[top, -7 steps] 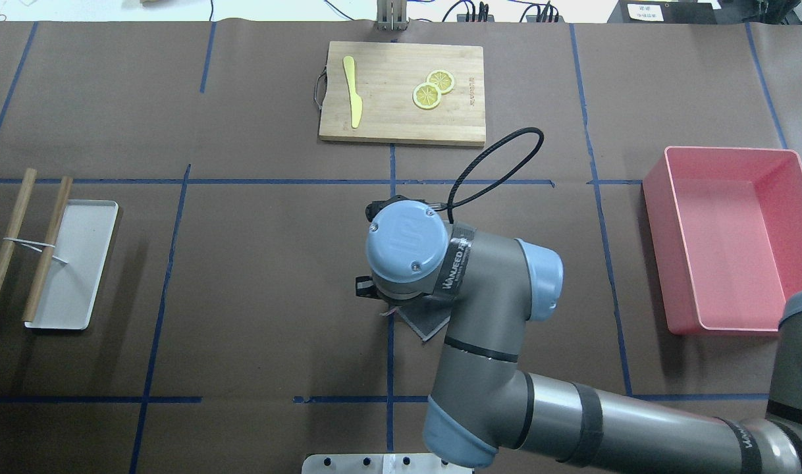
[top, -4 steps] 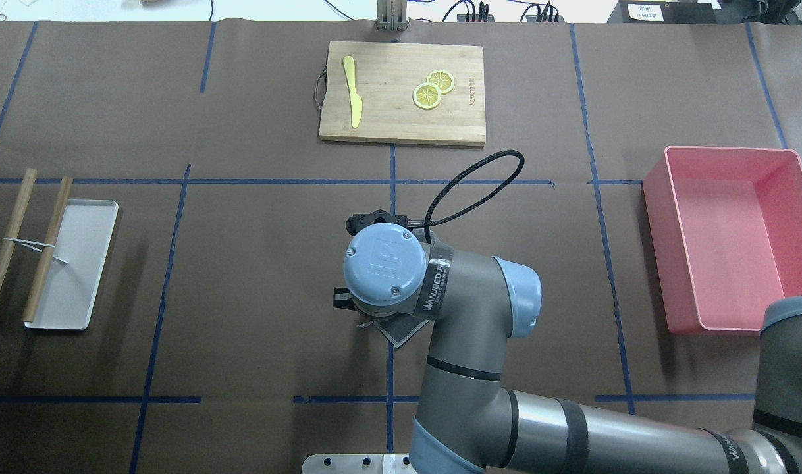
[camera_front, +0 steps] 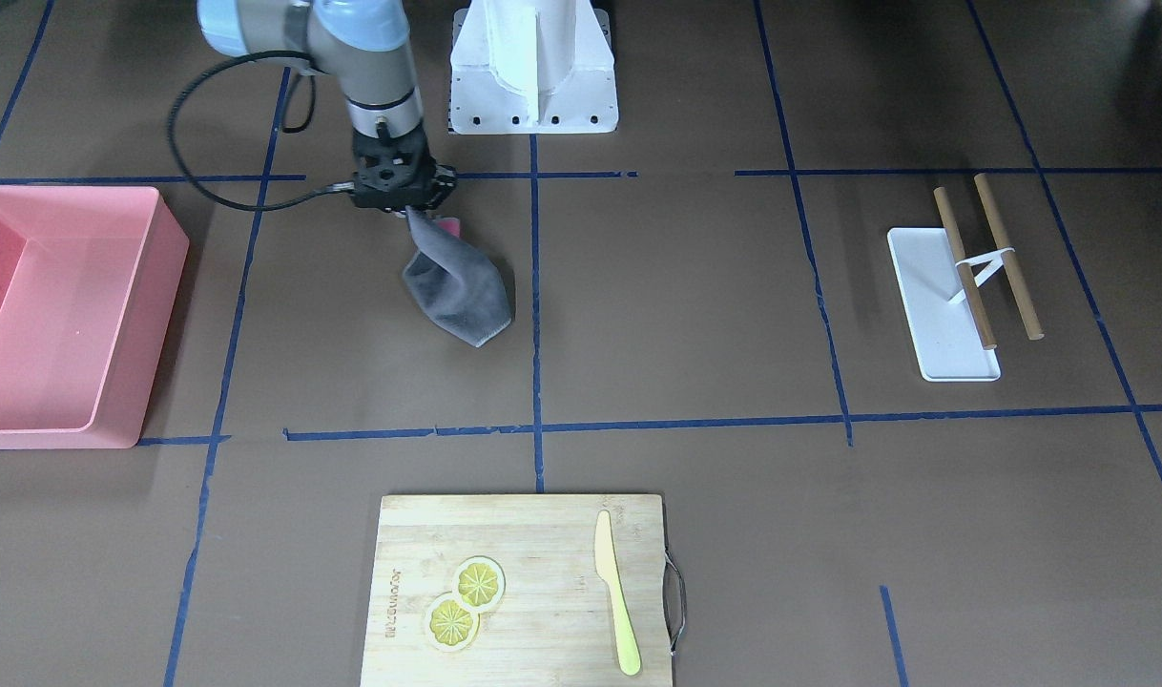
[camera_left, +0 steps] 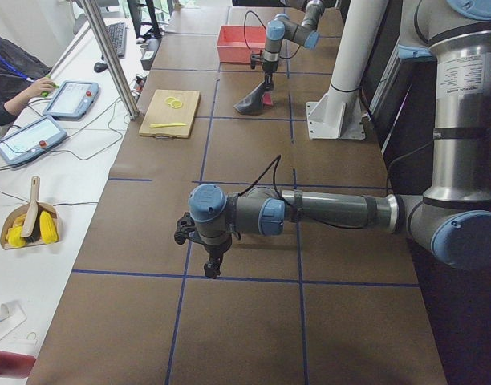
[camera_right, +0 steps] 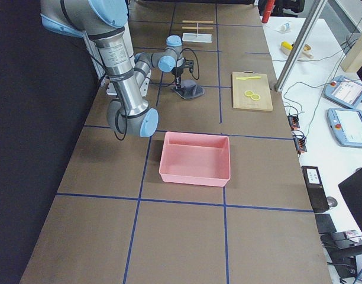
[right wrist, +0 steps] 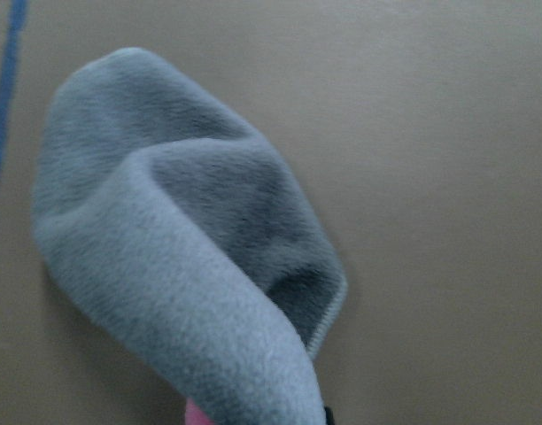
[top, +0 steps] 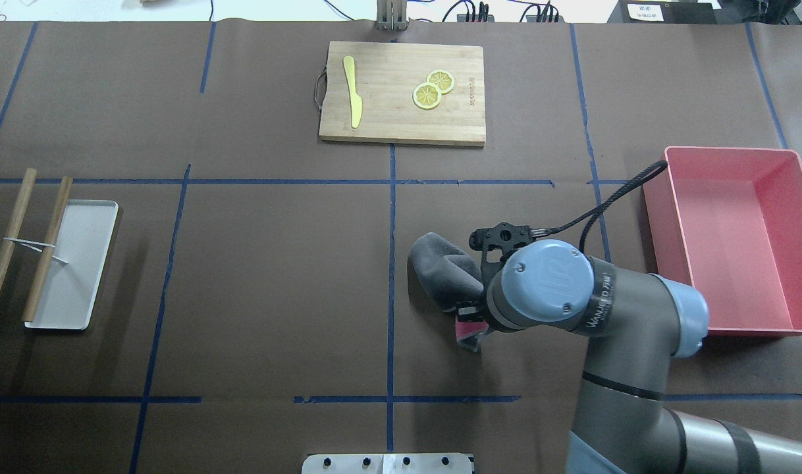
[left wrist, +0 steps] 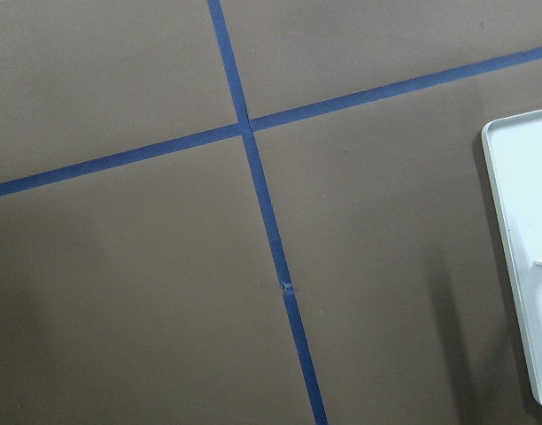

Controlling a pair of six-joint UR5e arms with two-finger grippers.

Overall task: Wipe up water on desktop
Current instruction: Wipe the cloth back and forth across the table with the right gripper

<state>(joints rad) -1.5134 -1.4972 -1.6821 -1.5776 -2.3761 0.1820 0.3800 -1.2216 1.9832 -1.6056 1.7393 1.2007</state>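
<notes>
Far left on the desktop (top: 269,276): a white tray (top: 78,263) with two wooden sticks (top: 47,250) tied by a band, one lying along the tray's edge. Near that tray, low over bare surface, the left gripper (camera_left: 212,271), shown only by the side camera, so cannot tell whether spread or closed. Toward the middle, at the far side, a cutting board (top: 401,125) carrying a yellow knife (top: 353,99) and two lemon slices (top: 427,96), well apart from the work. Just right of the centre tape line, a grey cloth (top: 440,270) pinched at one corner by the right gripper (camera_front: 411,212), jaws clamped on it, lower folds touching the desktop. Farthest right, a pink bin (top: 664,243). No puddle discernible anywhere. Probably mid-wipe over the central rectangles. Next, likely: hold the pinch firm, lower until more cloth lies flat, sweep across the desktop.
</notes>
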